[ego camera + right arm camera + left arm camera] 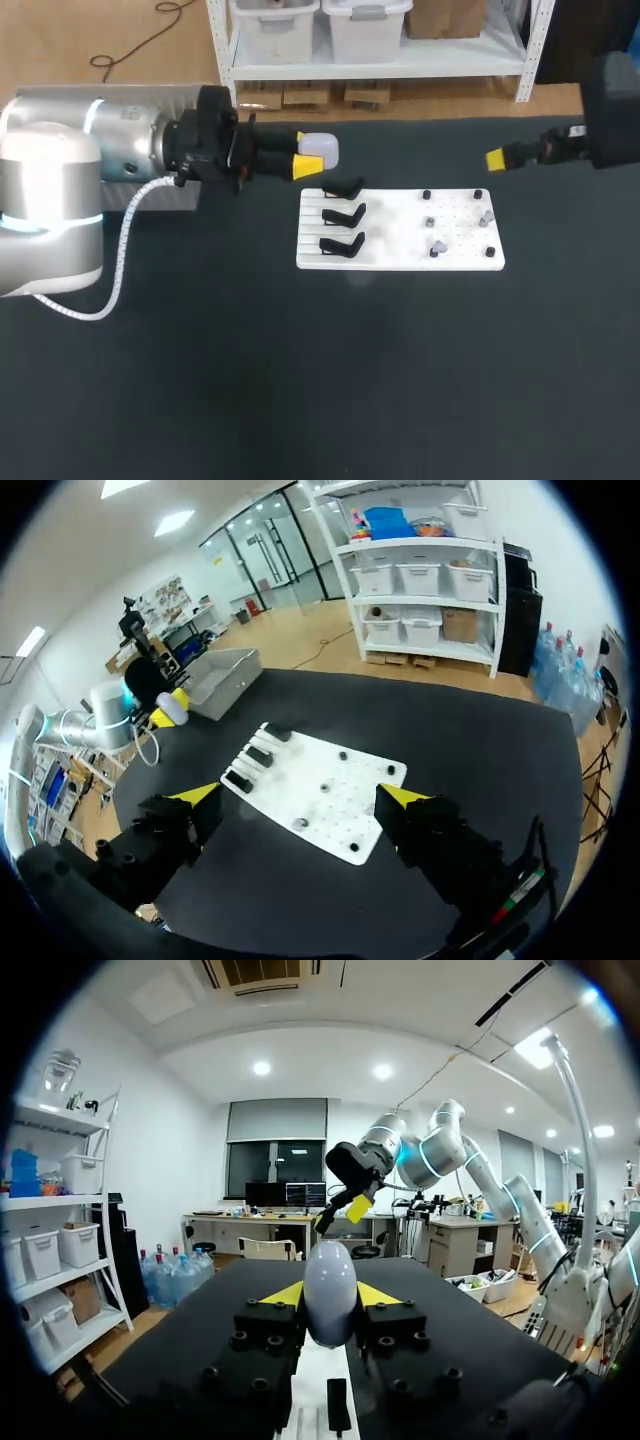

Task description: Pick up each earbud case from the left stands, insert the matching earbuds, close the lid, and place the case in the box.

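Observation:
My left gripper (306, 154) is shut on a white earbud case (323, 150), held in the air just behind the white board's (400, 262) far left corner. In the left wrist view the case (330, 1295) stands upright between the yellow fingertips (285, 1295). Three black stands (344, 214) on the board's left side are bare. Small grey earbuds (438, 245) lie on its right side among black pegs. My right gripper (497, 158) hovers open beyond the board's far right corner. The right wrist view shows its fingers (198, 794) wide apart above the board (320, 790).
A grey box (225, 675) sits at the table's far left, behind my left arm; in the head view only its rim (185, 93) shows past the arm. Bare black tabletop (320, 380) stretches in front of the board.

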`<state>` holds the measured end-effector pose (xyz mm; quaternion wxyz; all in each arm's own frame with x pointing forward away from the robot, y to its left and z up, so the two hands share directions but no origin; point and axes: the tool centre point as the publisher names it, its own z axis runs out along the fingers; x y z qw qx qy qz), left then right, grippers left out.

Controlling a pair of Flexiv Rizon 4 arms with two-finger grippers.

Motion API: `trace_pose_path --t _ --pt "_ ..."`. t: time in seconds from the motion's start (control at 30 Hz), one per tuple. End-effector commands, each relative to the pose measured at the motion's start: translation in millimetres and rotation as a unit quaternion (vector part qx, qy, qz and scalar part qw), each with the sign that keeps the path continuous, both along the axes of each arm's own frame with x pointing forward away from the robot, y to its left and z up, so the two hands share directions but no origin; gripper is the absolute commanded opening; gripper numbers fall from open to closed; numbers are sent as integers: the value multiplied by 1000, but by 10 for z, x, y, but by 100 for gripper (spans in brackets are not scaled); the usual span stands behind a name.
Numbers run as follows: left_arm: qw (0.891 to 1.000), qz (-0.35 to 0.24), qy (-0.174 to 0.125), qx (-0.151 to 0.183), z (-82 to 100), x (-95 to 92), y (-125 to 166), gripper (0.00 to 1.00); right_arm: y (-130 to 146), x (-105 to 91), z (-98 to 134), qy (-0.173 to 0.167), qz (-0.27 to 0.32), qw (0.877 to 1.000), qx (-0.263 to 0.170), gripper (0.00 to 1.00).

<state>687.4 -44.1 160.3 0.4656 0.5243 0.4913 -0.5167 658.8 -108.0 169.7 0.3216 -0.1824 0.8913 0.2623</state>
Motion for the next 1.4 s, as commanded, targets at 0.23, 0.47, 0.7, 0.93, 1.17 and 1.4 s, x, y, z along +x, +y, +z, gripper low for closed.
trace_pose_path --t 0.23,0.47,0.7,0.93,1.17,1.4 --pt "1000 -5 2 -5 -72 4 1 0 589 -146 109 1 49 999 -3 100" --pt "1000 -1 -1 -3 -78 5 13 0 946 -172 144 11 79 997 -9 100" --pt "1000 -1 -1 -3 -78 5 13 0 1320 -126 151 26 109 994 -17 100" --pt "1000 -1 -1 -3 -78 5 13 0 1571 -34 89 38 128 991 -30 100" --pt "1000 -1 -1 -3 -78 5 13 0 1685 75 32 34 129 989 -59 100" --pt "1000 -1 -1 -3 -78 5 13 0 1818 154 17 31 134 988 -69 100"
